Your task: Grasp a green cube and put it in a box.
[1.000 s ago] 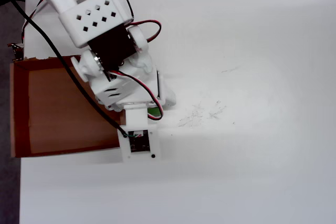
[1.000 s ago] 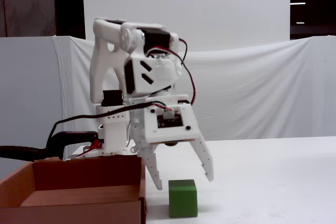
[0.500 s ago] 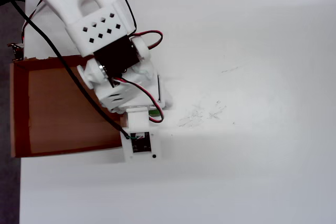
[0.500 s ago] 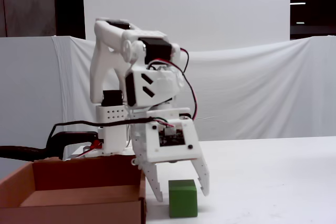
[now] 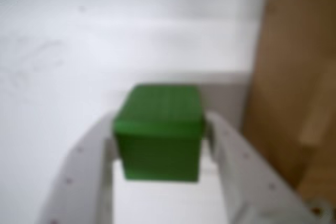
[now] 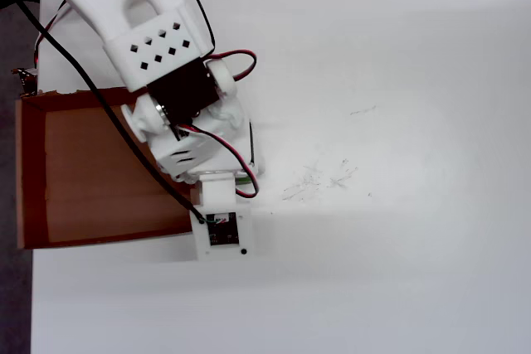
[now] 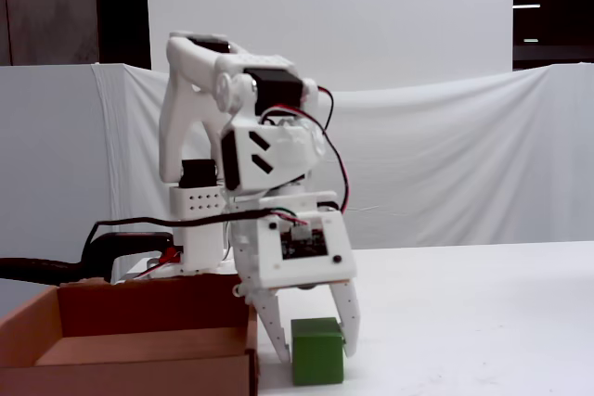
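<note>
Closing on the green cube (image 7: 317,351) beside the box (image 7: 139,351).
Arm folded steeply down just right of the box in the fixed view; gripper (image 7: 316,345) fingers press the cube's two opposite flat side faces on the table (image 7: 483,322), seemingly gripping it. Cube looks rigid, light, smooth-faced; mid-height on parallel faces appears the soundest hold.

The pincer (image 7: 316,348) has lowered and closed against the green cube (image 7: 316,352).
</note>
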You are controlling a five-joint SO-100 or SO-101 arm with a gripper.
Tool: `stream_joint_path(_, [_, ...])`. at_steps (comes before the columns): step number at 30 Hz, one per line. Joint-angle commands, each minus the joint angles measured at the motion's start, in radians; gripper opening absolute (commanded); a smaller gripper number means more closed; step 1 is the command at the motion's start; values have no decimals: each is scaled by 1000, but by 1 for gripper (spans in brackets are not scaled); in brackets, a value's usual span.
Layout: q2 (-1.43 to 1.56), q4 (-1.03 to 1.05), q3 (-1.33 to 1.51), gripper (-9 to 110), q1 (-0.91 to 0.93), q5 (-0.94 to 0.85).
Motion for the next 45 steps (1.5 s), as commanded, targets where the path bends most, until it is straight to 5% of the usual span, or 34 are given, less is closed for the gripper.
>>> stream_joint_path(1, [12, -17, -32, 18, -11, -2])
stream_joint_path(22, [63, 75, -126, 16, 25, 0])
stream_joint_path(45, [379, 466, -285, 15, 75, -12])
